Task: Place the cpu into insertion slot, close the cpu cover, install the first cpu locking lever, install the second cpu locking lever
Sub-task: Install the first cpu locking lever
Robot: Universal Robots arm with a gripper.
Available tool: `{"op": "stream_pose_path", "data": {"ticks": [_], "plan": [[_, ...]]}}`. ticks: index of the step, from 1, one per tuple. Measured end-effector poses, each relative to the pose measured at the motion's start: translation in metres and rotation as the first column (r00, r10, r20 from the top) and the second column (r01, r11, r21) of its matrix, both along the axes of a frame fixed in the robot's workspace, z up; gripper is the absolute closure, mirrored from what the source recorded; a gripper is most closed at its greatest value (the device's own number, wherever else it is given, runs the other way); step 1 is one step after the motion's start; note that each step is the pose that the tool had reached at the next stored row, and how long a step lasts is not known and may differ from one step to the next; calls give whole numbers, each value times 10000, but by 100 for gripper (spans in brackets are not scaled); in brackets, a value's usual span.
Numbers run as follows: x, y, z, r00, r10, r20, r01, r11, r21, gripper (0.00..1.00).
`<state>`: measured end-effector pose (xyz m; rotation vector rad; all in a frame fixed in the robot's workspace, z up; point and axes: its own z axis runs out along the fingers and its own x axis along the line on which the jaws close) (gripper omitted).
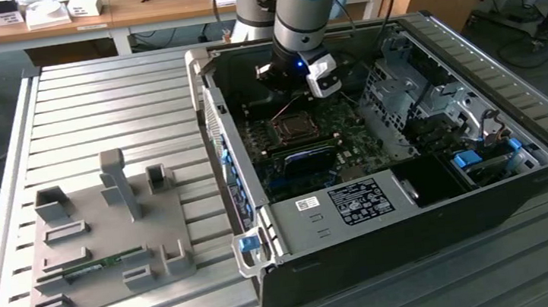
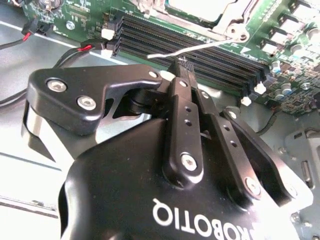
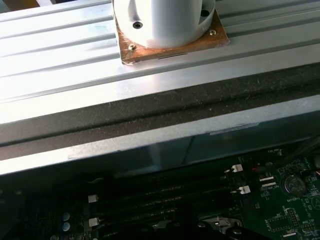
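Black links of the tool [image 2: 183, 67] come together to a narrow tip in the second wrist view, so its fingers stand pressed together and nothing is seen between them. Just beyond this tip a thin bright wire lever [image 2: 192, 49] runs from near the fingertip toward a screw at the corner of the cpu cover [image 2: 226, 19], which lies flat over the insertion slot [image 1: 294, 128]. The lever's free end looks a little raised above the long black memory slots [image 2: 210, 55], so it seems not hooked yet. In the exterior view the arm [image 1: 304, 5] reaches down into the open computer case [image 1: 382, 211], which lies on the ribbed metal tabletop [image 1: 95, 103], and the tool hangs over the far side of the socket. The cpu itself cannot be told apart; the pale surface in the cover's window may be its top, so it is probably seated already. By this judgement the cover is closed and the step in hand is one of the two locking levers; which of them cannot be told. The move calls for a steady push down and sideways on the thin wire, so that it slips under its catch without sliding off the tip. A grey fixture [image 1: 99, 233] rests apart on the tabletop.
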<state>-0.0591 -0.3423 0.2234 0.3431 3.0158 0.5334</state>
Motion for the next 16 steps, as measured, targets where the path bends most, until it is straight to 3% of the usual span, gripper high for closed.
{"op": "stream_pose_path", "data": {"ticks": [16], "plan": [[0,-11,-64,10000,0,13,0,10000,-3,89]]}}
